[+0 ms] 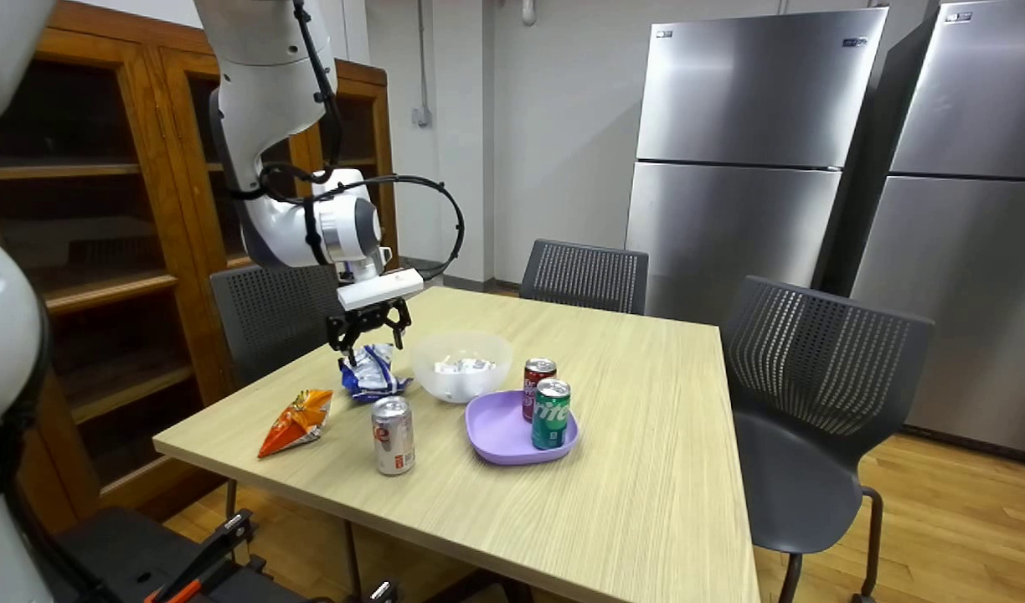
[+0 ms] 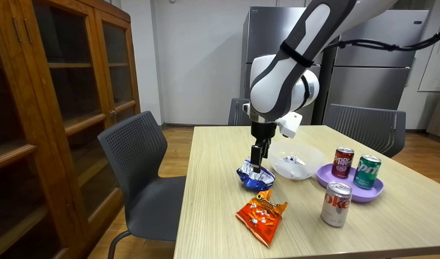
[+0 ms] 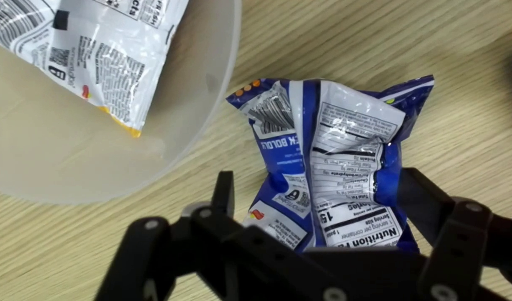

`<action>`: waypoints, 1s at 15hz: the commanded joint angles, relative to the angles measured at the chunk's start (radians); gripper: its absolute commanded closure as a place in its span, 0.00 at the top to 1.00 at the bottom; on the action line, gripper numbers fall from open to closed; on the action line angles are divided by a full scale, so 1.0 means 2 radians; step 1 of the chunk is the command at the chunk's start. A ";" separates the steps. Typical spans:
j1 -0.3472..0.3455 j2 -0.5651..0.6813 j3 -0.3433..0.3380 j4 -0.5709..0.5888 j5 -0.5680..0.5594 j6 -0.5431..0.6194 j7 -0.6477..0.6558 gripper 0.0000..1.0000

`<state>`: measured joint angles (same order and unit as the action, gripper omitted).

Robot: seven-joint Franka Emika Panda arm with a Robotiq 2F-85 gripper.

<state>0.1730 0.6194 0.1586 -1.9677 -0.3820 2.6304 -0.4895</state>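
My gripper [image 3: 317, 186] is open above a crumpled blue and white snack bag [image 3: 344, 163] that lies on the table. In the wrist view the bag fills the space between the two fingers. The right finger overlaps the bag's edge; I cannot tell if they touch. The left finger is apart from it. The gripper also shows low over the bag in both exterior views [image 1: 375, 345] [image 2: 257, 166]. A translucent white bowl [image 3: 216, 121] stands beside the bag, with a silvery-white snack packet [image 3: 113, 58] in it. An orange snack bag [image 2: 261, 219] lies near the blue one.
A silver Coke can [image 2: 336, 205] stands on the table [image 1: 646, 502]. A purple plate [image 1: 500, 452] holds a Dr Pepper can [image 2: 342, 162] and a green Sprite can [image 2: 367, 172]. Dark chairs [image 2: 144, 201] stand around the table. A wooden cabinet [image 2: 72, 126] is behind one side.
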 commanded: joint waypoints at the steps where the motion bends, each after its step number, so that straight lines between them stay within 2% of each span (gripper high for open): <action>1: -0.017 0.023 0.017 0.033 0.012 -0.010 -0.028 1.00; 2: -0.018 0.027 0.018 0.037 0.013 -0.011 -0.029 0.75; 3: -0.019 0.029 0.019 0.040 0.013 -0.011 -0.030 0.73; 4: -0.020 0.032 0.019 0.043 0.013 -0.011 -0.031 0.66; 7: -0.024 0.035 0.020 0.048 0.013 -0.012 -0.033 0.40; 12: -0.027 0.033 0.020 0.045 0.013 -0.010 -0.034 0.03; 13: -0.027 0.032 0.020 0.044 0.014 -0.010 -0.033 0.00; 15: -0.027 0.029 0.020 0.039 0.014 -0.009 -0.031 0.00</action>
<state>0.1430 0.6834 0.1732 -1.8934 -0.3762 2.6295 -0.5193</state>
